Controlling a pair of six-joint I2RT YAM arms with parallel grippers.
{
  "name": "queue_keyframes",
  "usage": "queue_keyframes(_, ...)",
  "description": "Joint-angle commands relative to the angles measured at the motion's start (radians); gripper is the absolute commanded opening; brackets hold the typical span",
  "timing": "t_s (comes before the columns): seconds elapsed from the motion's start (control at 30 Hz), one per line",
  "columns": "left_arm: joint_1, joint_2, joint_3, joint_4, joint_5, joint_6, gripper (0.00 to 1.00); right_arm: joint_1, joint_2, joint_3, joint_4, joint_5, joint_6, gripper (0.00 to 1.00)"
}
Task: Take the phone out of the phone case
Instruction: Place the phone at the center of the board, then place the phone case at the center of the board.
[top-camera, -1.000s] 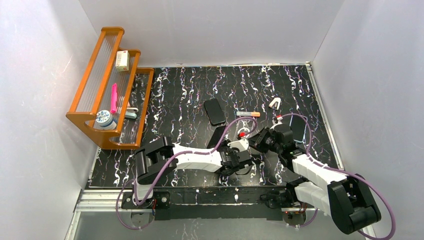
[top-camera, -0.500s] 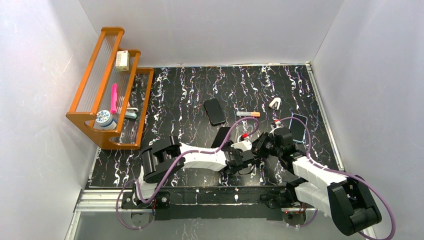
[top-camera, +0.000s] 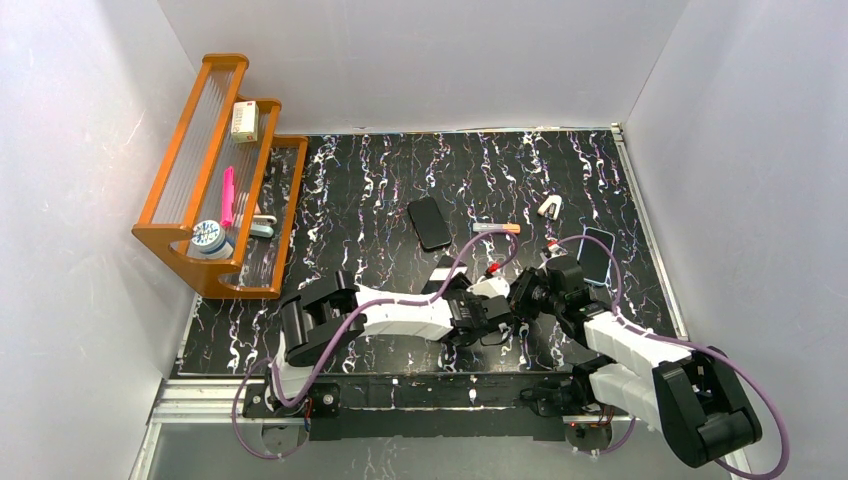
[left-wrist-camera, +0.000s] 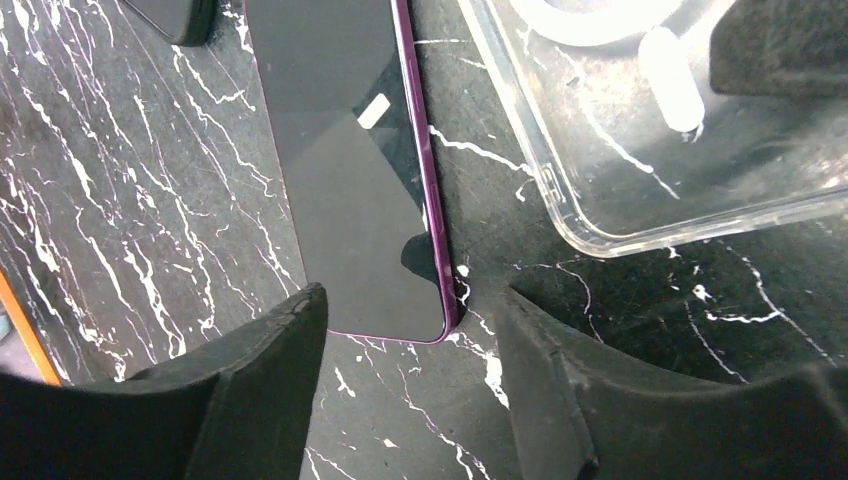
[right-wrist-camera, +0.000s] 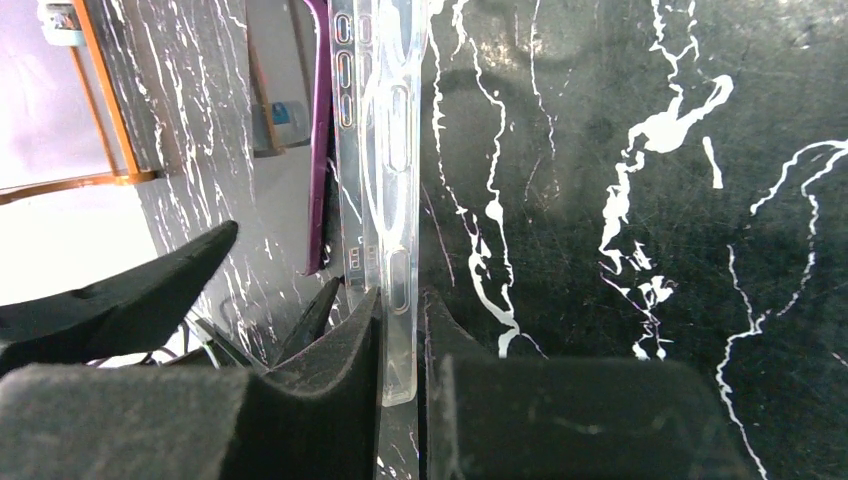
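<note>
1. Opens the left gripper (left-wrist-camera: 410, 300) jaws, shut a second ago, to roughly halfway; grips nothing.
2. Leaves the purple phone (left-wrist-camera: 340, 170) flat on the desk (left-wrist-camera: 120, 200), one corner between those jaws, out of its case.
3. Pinches the clear phone case (right-wrist-camera: 385, 150) edge in the nearly shut right gripper (right-wrist-camera: 402, 310) jaws, beside the phone.

the table (top-camera: 380, 180) is black with thin white veins, like marble. the phone (left-wrist-camera: 340, 160) has a black face and a purple rim. the phone case (left-wrist-camera: 640, 150) is clear. the rack (top-camera: 172, 243) is orange, and the pen (top-camera: 227, 195) in it is pink.
</note>
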Motion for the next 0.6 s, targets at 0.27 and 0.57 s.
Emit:
queue_keyframes(0.27,0.207,-0.286,-0.133,0.149,0.322,-0.086,0.86,0.059,0.092,0.022,0.116,-0.003,0.039,0.01)
queue_keyframes(0.57,0.399,-0.487,-0.364,0.336,0.528,-0.23,0.93,0.152,0.141,0.031,0.185,0.083,0.139,0.01)
